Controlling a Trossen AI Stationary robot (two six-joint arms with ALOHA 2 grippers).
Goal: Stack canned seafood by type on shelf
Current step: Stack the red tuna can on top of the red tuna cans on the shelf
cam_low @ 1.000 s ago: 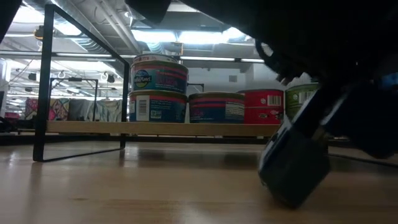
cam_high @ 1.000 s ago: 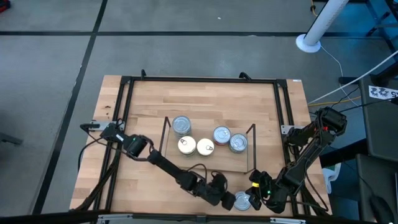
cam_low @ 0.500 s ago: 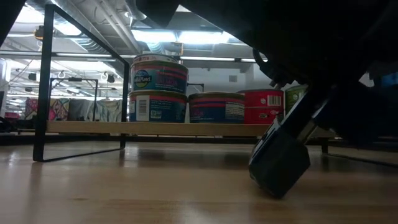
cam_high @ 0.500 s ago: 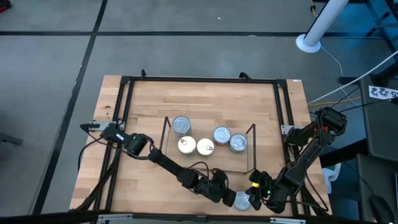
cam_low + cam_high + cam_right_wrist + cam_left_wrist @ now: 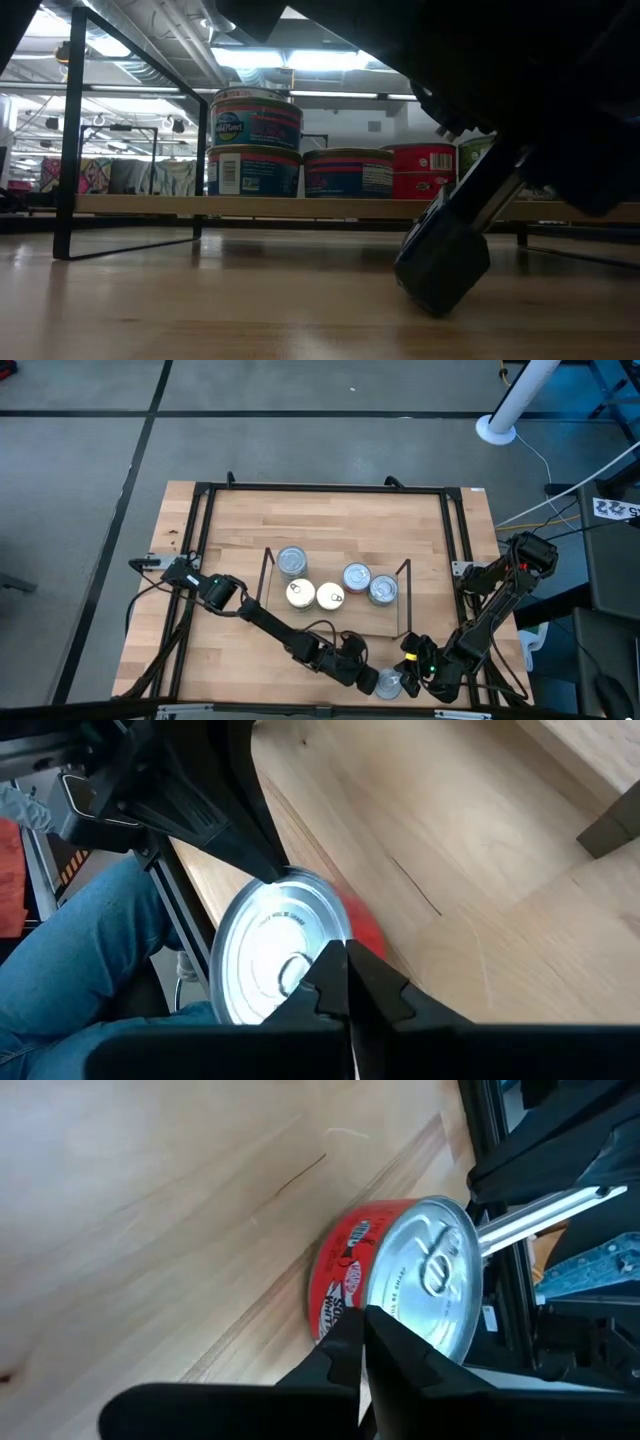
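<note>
1. In the high view the left arm stretches low from the middle left of the frame down toward the bottom centre, and its left hand [image 5: 362, 678] ends at the bench's [image 5: 230, 530] lower edge. The fingers are pinched together, holding nothing.
2. The right arm folds down along the right side of the frame. Its right hand [image 5: 408, 668] sits at the bottom, just right of the left one, its fingers also pressed together and empty.
3. A red-sided tin [image 5: 389, 684] with a silver top lies on the bench between the two hands. In the left wrist view the fingertips [image 5: 385, 1335] meet just beside the tin's [image 5: 405, 1275] rim, not around it.
4. The shelf [image 5: 345, 622] stands at the frame's centre, carrying six tins [image 5: 330, 595], one pair of them stacked.
5. Against the earlier frames, the left hand has narrowed from open to closed and has shifted slightly leftward in the low view.
</note>
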